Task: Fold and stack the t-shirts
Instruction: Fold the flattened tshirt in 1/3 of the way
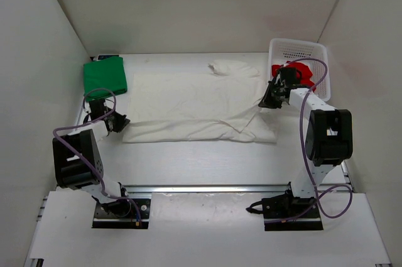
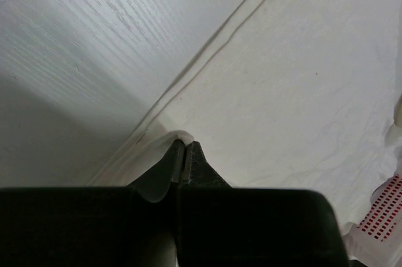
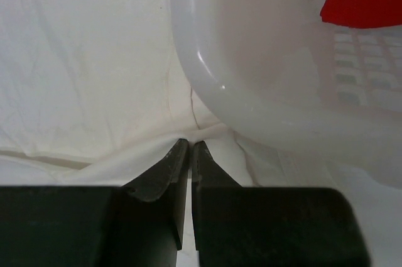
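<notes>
White walls [image 1: 188,9] close in a pale bench [image 1: 207,160] on three sides.

The left end effector [image 2: 184,144] has its two dark fingers pressed together on a small raised fold of cloth at the left near corner of the off-white cloth t-shirt [image 1: 195,107]. From that pinch the hem runs away as a double seam line across the wood-grain surface in the left wrist view.

The right end effector [image 3: 190,144] is likewise clamped on the same shirt, at its right edge, with only a thin slit between the fingers. The fabric puckers into creases that gather at the fingertips. Seen from above, the cloth at that side is drawn towards the grip.

Between the two grips the off-white shirt lies spread wide over the middle of the bench, wrinkled, with one sleeve bunched at its far side.

Just beside the right grip stands a white plastic mesh basket [image 1: 298,44] at the far right of the bench, and a crumpled red cloth t-shirt [image 1: 301,71] lies in it.

Well apart, at the far left corner, a bright green cloth t-shirt [image 1: 105,77] lies folded into a flat rectangle.
</notes>
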`<state>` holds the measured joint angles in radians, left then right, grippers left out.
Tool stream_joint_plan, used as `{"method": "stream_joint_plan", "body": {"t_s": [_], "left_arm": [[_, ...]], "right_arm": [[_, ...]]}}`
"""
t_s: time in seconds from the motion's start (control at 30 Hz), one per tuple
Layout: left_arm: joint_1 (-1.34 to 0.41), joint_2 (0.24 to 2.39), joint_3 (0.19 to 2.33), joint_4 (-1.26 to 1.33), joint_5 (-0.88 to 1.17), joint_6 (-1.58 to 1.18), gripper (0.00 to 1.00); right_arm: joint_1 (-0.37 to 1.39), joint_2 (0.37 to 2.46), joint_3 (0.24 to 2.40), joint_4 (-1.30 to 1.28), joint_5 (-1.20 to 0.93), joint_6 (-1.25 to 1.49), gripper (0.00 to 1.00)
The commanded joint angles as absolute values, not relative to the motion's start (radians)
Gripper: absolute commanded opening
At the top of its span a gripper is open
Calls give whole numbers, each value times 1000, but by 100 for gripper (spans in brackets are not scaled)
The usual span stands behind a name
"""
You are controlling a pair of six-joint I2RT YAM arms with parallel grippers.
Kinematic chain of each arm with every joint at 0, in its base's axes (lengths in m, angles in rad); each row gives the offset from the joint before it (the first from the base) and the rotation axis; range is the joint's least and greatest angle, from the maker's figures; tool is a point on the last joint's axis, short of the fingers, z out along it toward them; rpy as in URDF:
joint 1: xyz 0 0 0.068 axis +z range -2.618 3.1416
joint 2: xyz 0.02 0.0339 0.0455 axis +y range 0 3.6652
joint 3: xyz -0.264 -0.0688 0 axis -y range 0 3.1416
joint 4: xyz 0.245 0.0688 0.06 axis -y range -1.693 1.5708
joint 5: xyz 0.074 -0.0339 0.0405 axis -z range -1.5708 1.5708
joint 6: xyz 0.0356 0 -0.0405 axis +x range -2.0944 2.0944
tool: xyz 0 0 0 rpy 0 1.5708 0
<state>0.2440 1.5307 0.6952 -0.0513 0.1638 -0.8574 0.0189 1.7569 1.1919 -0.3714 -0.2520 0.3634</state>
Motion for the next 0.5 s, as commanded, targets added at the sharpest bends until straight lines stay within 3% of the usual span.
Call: {"method": "stream_joint_plan", "body": {"t_s": [0.0, 0.1, 0.2, 0.3, 0.47], "left_arm": [[233, 1545, 733, -41, 161, -845, 6], [244, 1505, 717, -46, 176, -847, 33], [249, 1412, 727, -81, 152, -824, 51], [245, 1301, 710, -142, 132, -781, 50], [232, 1132, 530, -195, 163, -749, 45]], "right_arm": [[17, 1769, 1249, -296, -230, 368, 0], [23, 1769, 1273, -295, -235, 374, 6], [37, 1740, 1286, -282, -239, 390, 14], [46, 1649, 1240, -244, -250, 425, 22], [84, 1386, 944, -114, -241, 500, 34]]}}
